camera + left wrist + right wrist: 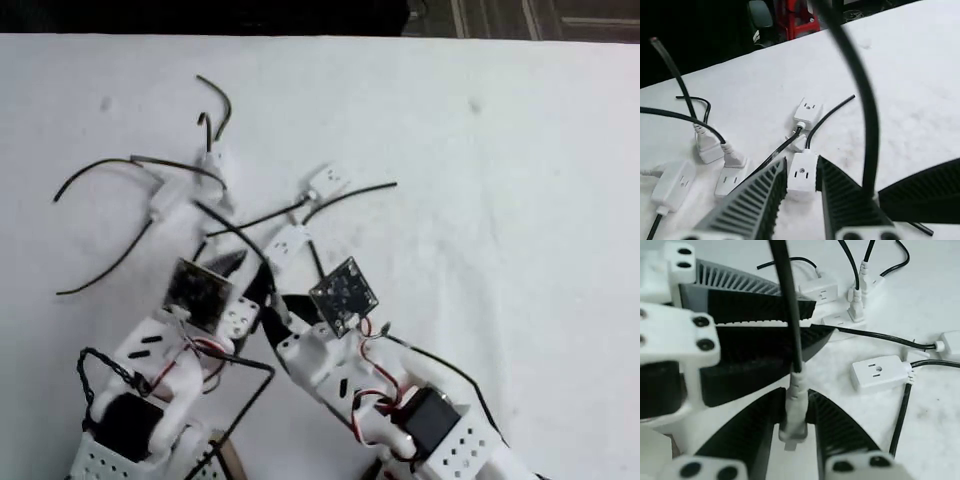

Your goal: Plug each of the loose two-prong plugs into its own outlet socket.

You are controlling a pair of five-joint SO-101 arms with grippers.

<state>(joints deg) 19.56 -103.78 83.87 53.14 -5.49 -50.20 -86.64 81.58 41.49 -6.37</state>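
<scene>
Right gripper (797, 392) fingers pinch a white plug (794, 412), its long axis along the fingers, black cord (785, 300) running out past the tips. Prongs can't be made out. Left gripper (801, 162) fingers spread, outlet socket (802, 184) at their tips. White bench (520, 150), dark room behind.

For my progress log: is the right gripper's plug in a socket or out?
Out. The right gripper pinches the plug, and no socket is on its free end.
</scene>
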